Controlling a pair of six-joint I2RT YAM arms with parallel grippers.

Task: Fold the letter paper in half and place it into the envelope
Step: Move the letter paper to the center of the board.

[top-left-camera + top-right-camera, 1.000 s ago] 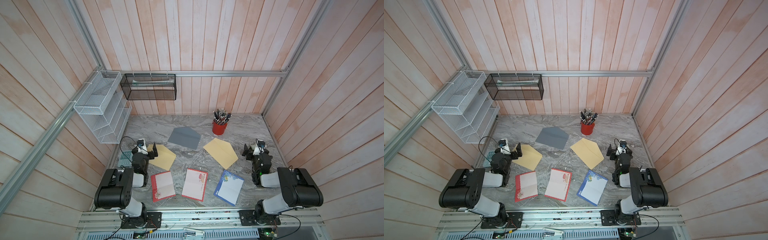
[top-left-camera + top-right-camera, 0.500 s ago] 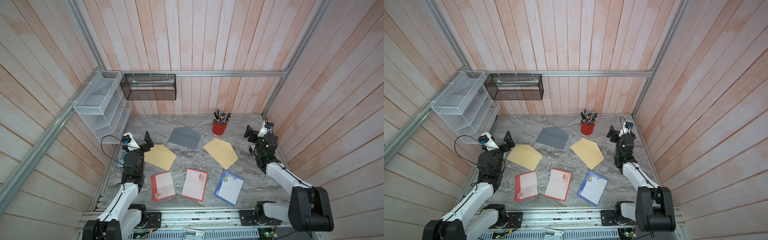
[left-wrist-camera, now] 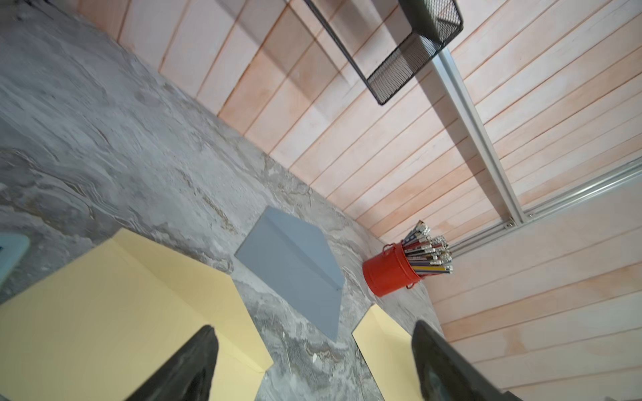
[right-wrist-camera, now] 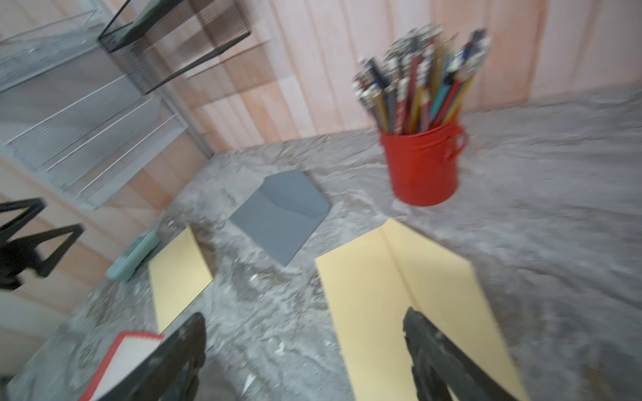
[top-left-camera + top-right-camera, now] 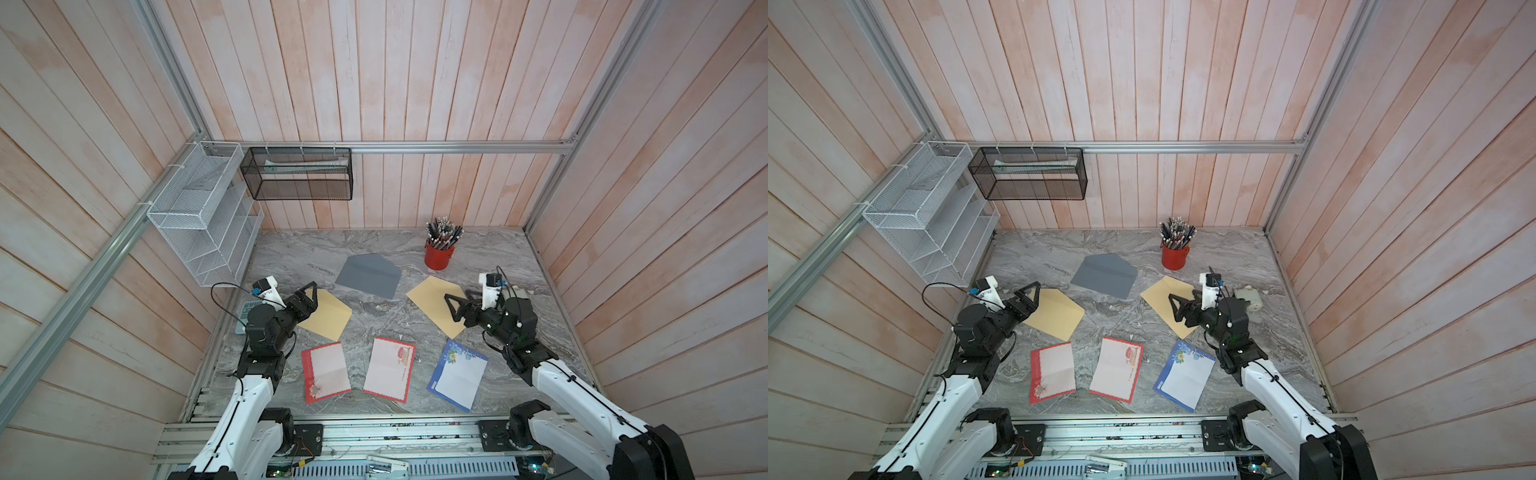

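**Letter paper.** Three sheets lie flat and unfolded in a row along the near edge of the bench [image 5: 374,245].
- Red-edged sheet [image 5: 326,372] at left, pink sheet [image 5: 389,369] in the middle, blue-edged sheet [image 5: 457,374] at right.
- Which sheet is meant cannot be told.
- Long axes run near-to-far, each slightly skewed.

**Envelopes.** All three are farther back, flaps open: left yellow envelope [image 5: 328,318], grey envelope [image 5: 368,275], right yellow envelope [image 5: 434,301].

**Left gripper** [image 5: 314,292]. Jaws are spread wide with nothing held, above the left yellow envelope.

**Right gripper** [image 5: 452,308]. Jaws are likewise spread and empty, above the right yellow envelope.

**Relation.** Every sheet lies nearer than both grippers.
- The left arm looks closest to the red-edged sheet, the right arm to the blue-edged sheet.
- Either arm would likely have to retreat toward the near edge and descend on a sheet's short edge.
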